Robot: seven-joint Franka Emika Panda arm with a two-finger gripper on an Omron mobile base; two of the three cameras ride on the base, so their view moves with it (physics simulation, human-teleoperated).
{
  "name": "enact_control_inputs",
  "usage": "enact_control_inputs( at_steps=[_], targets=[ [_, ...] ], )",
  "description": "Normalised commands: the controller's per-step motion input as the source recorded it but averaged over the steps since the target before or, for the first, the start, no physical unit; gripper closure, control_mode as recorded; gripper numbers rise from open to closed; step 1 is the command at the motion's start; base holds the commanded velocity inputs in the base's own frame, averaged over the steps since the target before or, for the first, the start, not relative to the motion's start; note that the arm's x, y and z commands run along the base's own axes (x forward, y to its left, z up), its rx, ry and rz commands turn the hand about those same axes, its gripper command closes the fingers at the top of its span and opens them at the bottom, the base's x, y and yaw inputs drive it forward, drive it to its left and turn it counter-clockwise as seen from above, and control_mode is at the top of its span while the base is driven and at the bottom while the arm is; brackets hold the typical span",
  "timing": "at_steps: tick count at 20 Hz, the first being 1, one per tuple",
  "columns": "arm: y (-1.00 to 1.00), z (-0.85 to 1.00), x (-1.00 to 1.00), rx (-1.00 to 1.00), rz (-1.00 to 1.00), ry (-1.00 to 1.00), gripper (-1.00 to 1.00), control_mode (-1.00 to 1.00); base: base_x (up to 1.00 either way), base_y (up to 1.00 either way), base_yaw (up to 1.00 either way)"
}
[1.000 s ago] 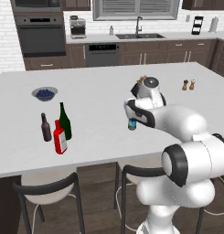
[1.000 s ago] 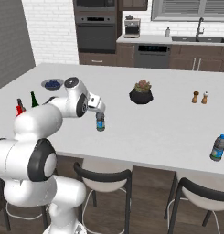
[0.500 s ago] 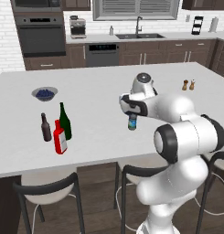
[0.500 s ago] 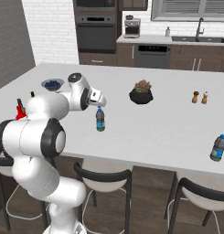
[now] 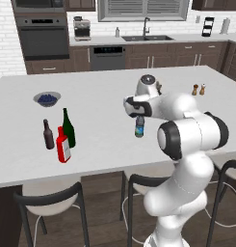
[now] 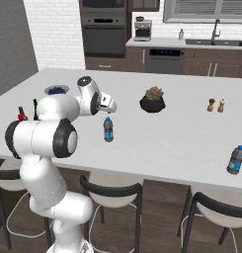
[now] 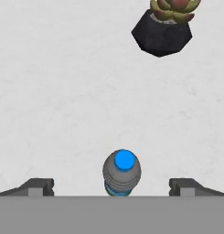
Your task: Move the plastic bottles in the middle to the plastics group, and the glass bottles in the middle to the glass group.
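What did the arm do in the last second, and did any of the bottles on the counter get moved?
The arm rose slightly, keeping the gripper directly above the blue-capped bottle, jaws wide open on either side of its cap. Nothing was taken hold of. The bottle stayed upright in place, as did the red bottle, green wine bottle, brown bottle and potted plant.
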Motion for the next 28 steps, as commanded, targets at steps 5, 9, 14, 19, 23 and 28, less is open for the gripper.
enact_control_inputs(
  at_steps=[5,9,14,19,23,28],
  targets=[
    [-0.05,-0.28,0.21,0.01,0.00,0.00,-1.00,-1.00,0.00,0.00,0.00],
    [-0.15,-0.36,0.26,0.03,0.00,0.00,-1.00,-1.00,0.00,0.00,0.00],
    [-0.08,-0.12,0.08,0.03,0.00,0.00,-1.00,-1.00,0.00,0.00,0.00],
    [0.00,-0.03,0.00,0.00,0.00,0.02,-1.00,-1.00,0.00,0.00,0.00],
    [0.00,-0.21,0.01,0.00,0.00,0.01,-1.00,-1.00,0.00,0.00,0.00],
    [0.00,-0.20,0.03,0.00,0.00,0.00,-1.00,-1.00,0.00,0.00,0.00]
  ],
)
